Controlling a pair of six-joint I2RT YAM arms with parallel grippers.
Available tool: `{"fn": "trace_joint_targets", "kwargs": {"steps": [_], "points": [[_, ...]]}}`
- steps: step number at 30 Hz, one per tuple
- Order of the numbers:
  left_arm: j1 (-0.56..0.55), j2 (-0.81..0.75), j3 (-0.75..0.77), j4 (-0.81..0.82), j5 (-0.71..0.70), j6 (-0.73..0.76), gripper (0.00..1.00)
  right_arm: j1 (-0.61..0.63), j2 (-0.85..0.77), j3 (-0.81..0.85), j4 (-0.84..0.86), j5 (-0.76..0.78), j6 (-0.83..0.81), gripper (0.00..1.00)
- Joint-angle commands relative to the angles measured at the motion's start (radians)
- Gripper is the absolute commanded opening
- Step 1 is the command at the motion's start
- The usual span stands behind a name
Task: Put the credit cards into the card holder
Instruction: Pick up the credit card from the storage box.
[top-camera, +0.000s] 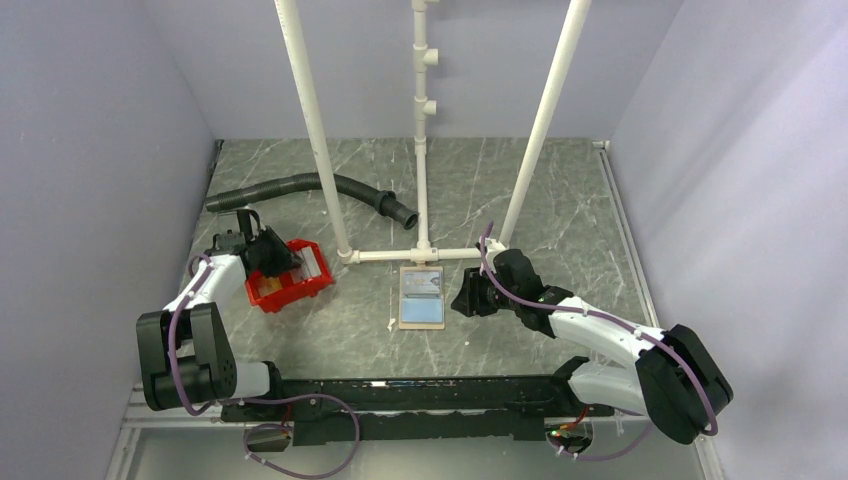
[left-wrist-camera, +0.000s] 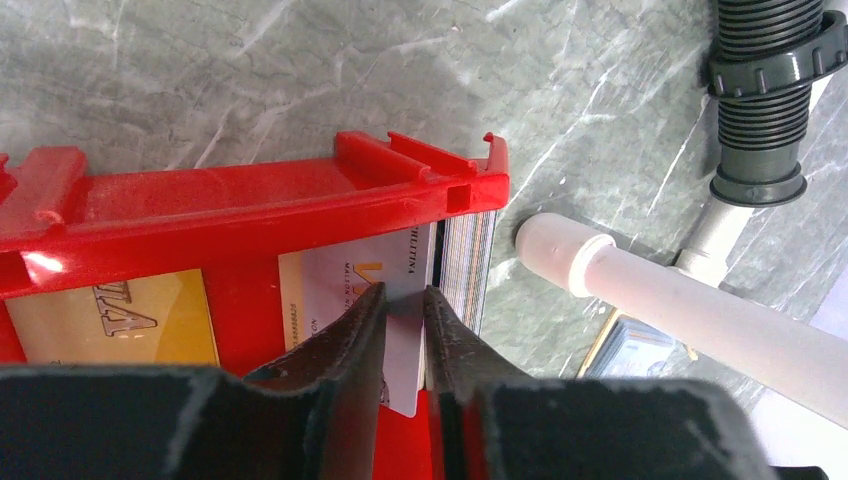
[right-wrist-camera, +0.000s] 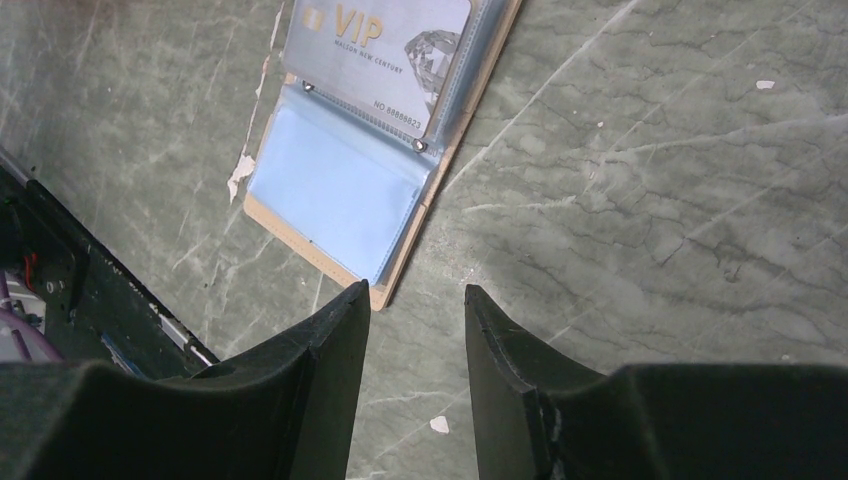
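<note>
The left fingers (left-wrist-camera: 355, 335) are closing on one credit card (left-wrist-camera: 340, 275) between them inside the red bin (left-wrist-camera: 250, 210). If it is lifted askew, it may be catching the bin wall just beyond. The right fingers (right-wrist-camera: 320, 350) are hanging spread and empty, with the open card holder (right-wrist-camera: 340, 190) lying just ahead on the counter (right-wrist-camera: 650, 200).

Walled lab bench (top-camera: 560, 190), pipe frame (top-camera: 421, 150)
</note>
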Motion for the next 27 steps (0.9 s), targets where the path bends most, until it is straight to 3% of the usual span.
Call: {"fn": "trace_joint_targets", "kwargs": {"steps": [1,9,16,27], "points": [[0.0,-0.023,0.038,-0.027,0.015,0.023,0.22,-0.004,0.001,0.03,0.037,-0.009,0.002,0.42],[0.0,-0.081,0.061,-0.122,-0.043,0.047,0.14,-0.005,0.001,0.037,0.034,-0.012,-0.002,0.42],[0.0,-0.108,0.103,-0.22,-0.092,0.065,0.0,-0.005,-0.004,0.037,0.031,-0.012,0.0,0.42],[0.0,-0.162,0.235,-0.506,-0.19,0.069,0.0,-0.005,0.011,0.055,0.016,-0.02,-0.008,0.42]]}}
